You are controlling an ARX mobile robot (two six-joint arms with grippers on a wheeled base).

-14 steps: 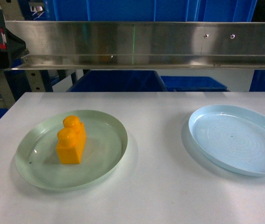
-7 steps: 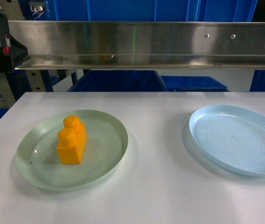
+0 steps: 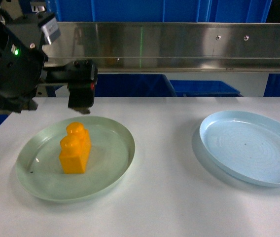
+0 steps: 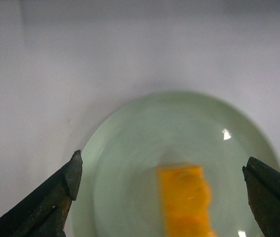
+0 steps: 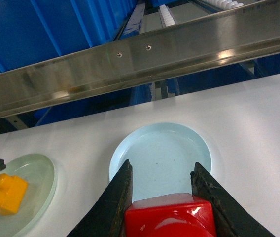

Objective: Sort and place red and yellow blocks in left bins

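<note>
The left gripper (image 4: 162,180) hangs wide open over the shiny orange-yellow two-stud brick (image 3: 75,147) on the round pale green plate (image 3: 111,171), ready to drop and pinch it, while the right gripper (image 5: 163,190) squeezes the little shiny red cube (image 5: 170,216)

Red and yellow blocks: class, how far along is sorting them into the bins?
Nothing shows as binned. In hand: the right gripper grips the red block; the open left gripper hangs above the yellow block on the green plate. Left: grasp yellow, bin both.
</note>
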